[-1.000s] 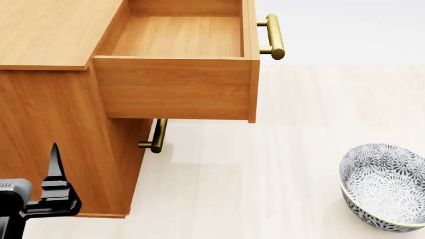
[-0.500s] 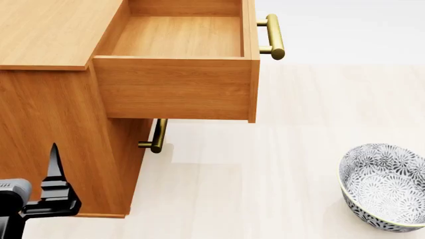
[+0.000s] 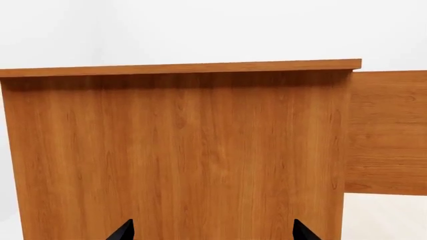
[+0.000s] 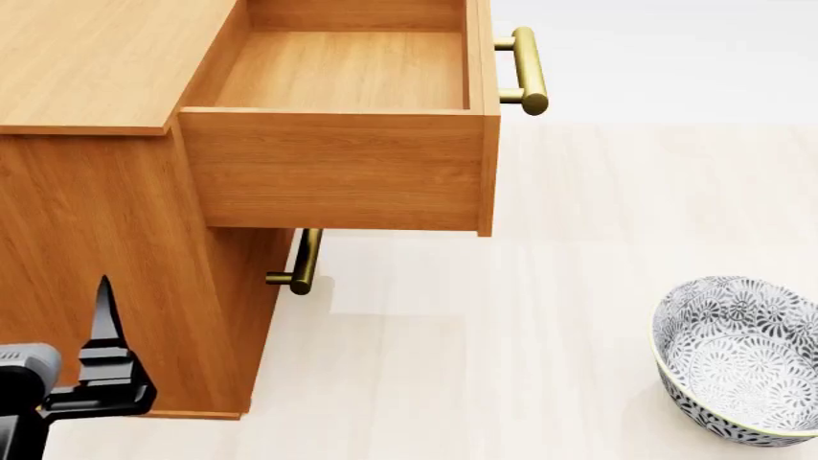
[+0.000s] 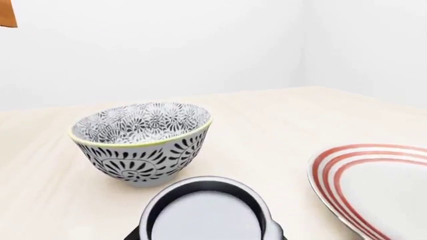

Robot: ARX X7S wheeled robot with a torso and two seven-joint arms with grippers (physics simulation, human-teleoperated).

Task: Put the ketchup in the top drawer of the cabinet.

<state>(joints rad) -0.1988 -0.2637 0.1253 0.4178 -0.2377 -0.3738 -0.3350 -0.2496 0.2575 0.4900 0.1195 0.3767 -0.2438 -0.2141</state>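
Note:
The cabinet [image 4: 90,240] stands at the left of the head view, its top drawer [image 4: 332,172] pulled far out and empty, brass handle [image 4: 527,67] on its front. The ketchup [image 5: 205,215] shows only in the right wrist view, as a silver-grey lid filling the space between the dark fingers of my right gripper [image 5: 205,236], which is shut on it; the label is hidden. This gripper is outside the head view. My left gripper [image 3: 212,231] is open, facing the cabinet's side wall [image 3: 180,150] with nothing between its fingertips. It sits low beside the cabinet [image 4: 109,331].
A grey-patterned bowl [image 4: 735,369] stands on the pale surface at the right, just beyond the held can [image 5: 143,142]. A white plate with red rings [image 5: 373,185] lies beside the can. The lower drawer's handle [image 4: 305,264] juts out under the open drawer.

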